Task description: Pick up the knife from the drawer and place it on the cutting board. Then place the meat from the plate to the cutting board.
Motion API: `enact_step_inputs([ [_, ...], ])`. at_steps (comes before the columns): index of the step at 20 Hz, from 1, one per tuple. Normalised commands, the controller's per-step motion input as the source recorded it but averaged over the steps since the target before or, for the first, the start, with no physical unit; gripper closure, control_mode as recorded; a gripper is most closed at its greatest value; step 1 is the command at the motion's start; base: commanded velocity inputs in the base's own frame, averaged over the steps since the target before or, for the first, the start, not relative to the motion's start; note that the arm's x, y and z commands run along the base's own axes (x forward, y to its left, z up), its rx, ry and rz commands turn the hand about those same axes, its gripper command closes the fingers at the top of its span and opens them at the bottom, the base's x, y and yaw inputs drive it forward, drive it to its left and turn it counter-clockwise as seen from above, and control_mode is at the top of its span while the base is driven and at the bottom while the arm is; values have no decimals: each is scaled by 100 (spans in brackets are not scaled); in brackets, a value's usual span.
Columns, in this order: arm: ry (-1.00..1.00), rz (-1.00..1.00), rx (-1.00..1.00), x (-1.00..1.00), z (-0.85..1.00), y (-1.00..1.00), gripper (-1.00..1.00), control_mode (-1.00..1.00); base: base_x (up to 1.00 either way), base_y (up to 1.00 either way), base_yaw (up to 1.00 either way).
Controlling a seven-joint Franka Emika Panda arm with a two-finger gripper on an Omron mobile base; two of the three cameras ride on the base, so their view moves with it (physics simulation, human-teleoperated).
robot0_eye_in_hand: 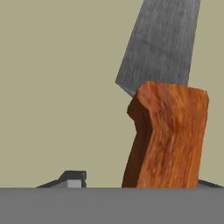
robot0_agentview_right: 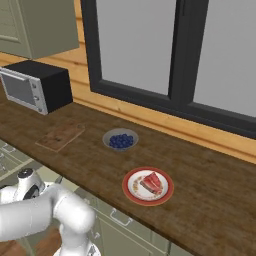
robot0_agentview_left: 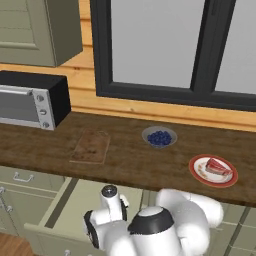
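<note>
Closest to the hand camera, the knife (robot0_eye_in_hand: 165, 131) lies on the olive floor of the open drawer (robot0_agentview_left: 75, 200), its orange-red handle between the tool (robot0_eye_in_hand: 140, 181) fingertips, blade cut off at the top; whether they pinch it cannot be told. On the desk (robot0_agentview_left: 130, 160), left to right: cutting board (robot0_agentview_left: 91, 146), berry bowl (robot0_agentview_left: 159, 137), plate (robot0_agentview_left: 213, 171) with meat (robot0_agentview_left: 216, 166).
</note>
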Motion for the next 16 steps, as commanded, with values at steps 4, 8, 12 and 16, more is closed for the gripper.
enact_step_inputs([
  [4,9,10,12,-18,-9,2,100,-100,0,0,0],
  [8,8,24,14,-76,27,34,100,-100,0,0,0],
  [12,8,23,9,-78,59,55,100,-100,0,0,0],
  [16,-2,10,7,-19,100,26,100,-100,0,0,0],
])
